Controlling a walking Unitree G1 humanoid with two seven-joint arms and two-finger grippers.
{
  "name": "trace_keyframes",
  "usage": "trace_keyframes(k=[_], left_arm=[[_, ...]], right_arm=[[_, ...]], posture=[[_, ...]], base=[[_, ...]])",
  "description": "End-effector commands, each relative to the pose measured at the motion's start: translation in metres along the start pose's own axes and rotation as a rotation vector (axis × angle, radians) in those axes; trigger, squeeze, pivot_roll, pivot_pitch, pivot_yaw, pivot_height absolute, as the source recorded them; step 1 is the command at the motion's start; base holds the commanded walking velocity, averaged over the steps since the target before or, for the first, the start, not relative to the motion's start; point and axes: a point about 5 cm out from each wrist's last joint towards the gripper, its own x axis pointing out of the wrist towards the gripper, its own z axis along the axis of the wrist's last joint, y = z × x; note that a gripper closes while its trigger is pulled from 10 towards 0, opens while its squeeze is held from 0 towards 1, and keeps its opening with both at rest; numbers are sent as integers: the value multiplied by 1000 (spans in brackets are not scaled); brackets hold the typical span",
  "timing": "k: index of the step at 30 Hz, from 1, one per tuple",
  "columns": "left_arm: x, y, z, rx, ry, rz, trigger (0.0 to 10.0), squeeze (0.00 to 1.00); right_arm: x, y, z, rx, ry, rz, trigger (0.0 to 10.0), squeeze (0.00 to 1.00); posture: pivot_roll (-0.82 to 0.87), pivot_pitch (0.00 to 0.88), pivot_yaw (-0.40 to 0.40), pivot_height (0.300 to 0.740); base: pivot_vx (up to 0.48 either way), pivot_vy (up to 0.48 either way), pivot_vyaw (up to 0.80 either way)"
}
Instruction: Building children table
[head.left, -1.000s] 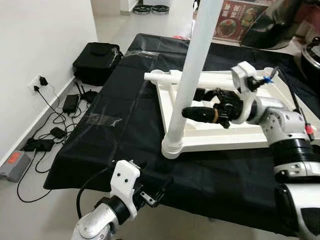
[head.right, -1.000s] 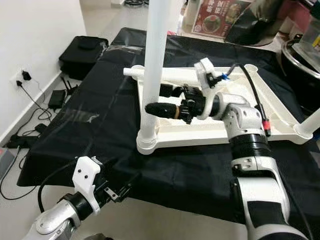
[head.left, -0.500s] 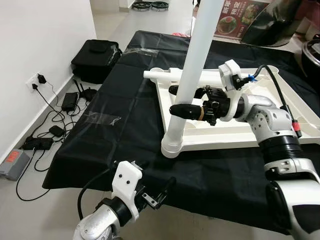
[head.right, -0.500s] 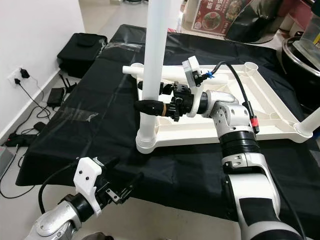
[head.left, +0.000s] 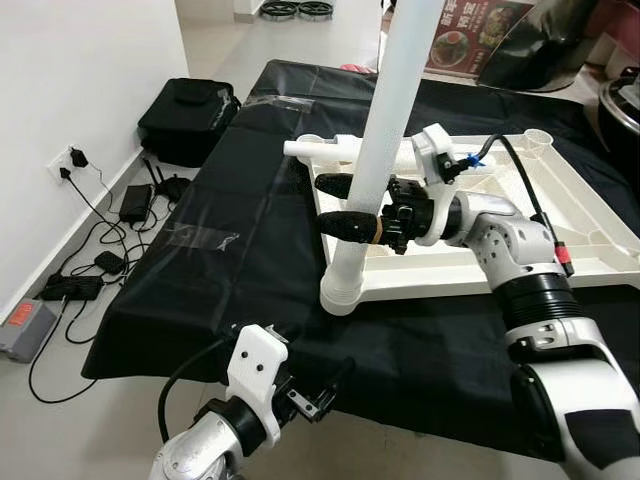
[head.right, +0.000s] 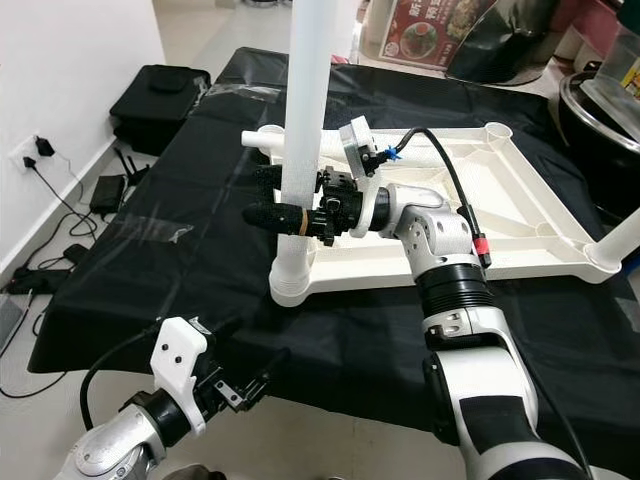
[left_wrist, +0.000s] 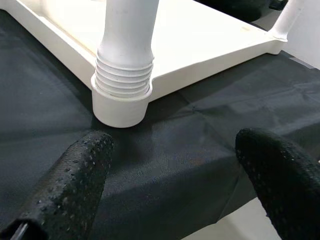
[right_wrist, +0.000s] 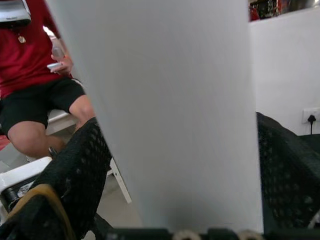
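Right now I've got the white table top (head.left: 560, 215) lying upside down on the black cloth (head.left: 240, 250), w/ one white leg (head.left: 385, 130) standing upright in the near corner socket (head.left: 340, 295). A second leg (head.right: 625, 240) is up at the near right corner, and another white tube (head.left: 330, 150) lies flat along the frame's far edge.

My right gripper (head.left: 345, 205) is reaching across the frame at mid height of the upright leg. Its two black fingers are spread, one on each side of the tube (right wrist view has the leg wedged between both pads (right_wrist: 75, 165), very close, but I can't tell if they're actually pressing on it).

My left gripper (head.right: 245, 375) is low at the near edge of the cloth, apart from everything. Fingers wide apart, nothing between them. Left wrist view looks straight at the ribbed base of the leg (left_wrist: 125, 75) sitting in the socket, fingertips (left_wrist: 82, 170) well short of it.

Off to the left on the floor: black bag (head.left: 185, 115), wall outlet (head.left: 65, 165) w/ plugs, tangle of cables and chargers (head.left: 100, 265). A person in a red shirt and black shorts (right_wrist: 30, 75) sits behind the table in the right wrist view.
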Motion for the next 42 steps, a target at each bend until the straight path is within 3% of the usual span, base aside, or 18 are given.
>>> trace_keyframes(k=[1, 3, 4, 5, 6, 7, 25, 30, 42], left_arm=[[-2, -2, -2, 3, 14, 2, 10000, 0], [-2, -2, -3, 4, 14, 2, 10000, 0], [-2, -2, -3, 4, 14, 3, 10000, 0], [-2, -2, -3, 4, 14, 3, 10000, 0], [-2, -3, -3, 4, 14, 3, 10000, 0], [-2, -3, -3, 5, 13, 4, 10000, 0], [-1, -2, 0, 7, 9, 12, 10000, 0], [3, 17, 6, 59, -20, 96, 10000, 0], [5, 23, 7, 89, -16, 109, 10000, 0]], right_arm=[[3, -1, 6, -29, 13, -3, 10000, 0], [3, -1, 5, -31, 15, -5, 10000, 0], [3, -1, 5, -32, 16, -7, 8863, 0], [3, -1, 5, -32, 16, -7, 8863, 0], [3, -1, 5, -32, 20, -12, 3686, 0], [3, -2, 4, -36, 24, -23, 0, 0], [1, -4, 5, -57, 8, -73, 0, 0], [-12, -12, -3, -118, 29, -329, 0, 0], [-37, -13, -15, -123, 62, -558, 0, 0]], posture=[[159, 134, -104, 740], [160, 129, -107, 740], [161, 128, -108, 740], [161, 128, -108, 740], [161, 130, -110, 740], [161, 130, -109, 740], [160, 137, -110, 740], [153, 135, -98, 740], [144, 137, -89, 740]], base=[[0, 0, 0], [0, 0, 0], [0, 0, 0], [0, 0, 0], [0, 0, 0], [0, 0, 0], [0, 0, 0], [0, 0, 0], [0, 0, 0]])
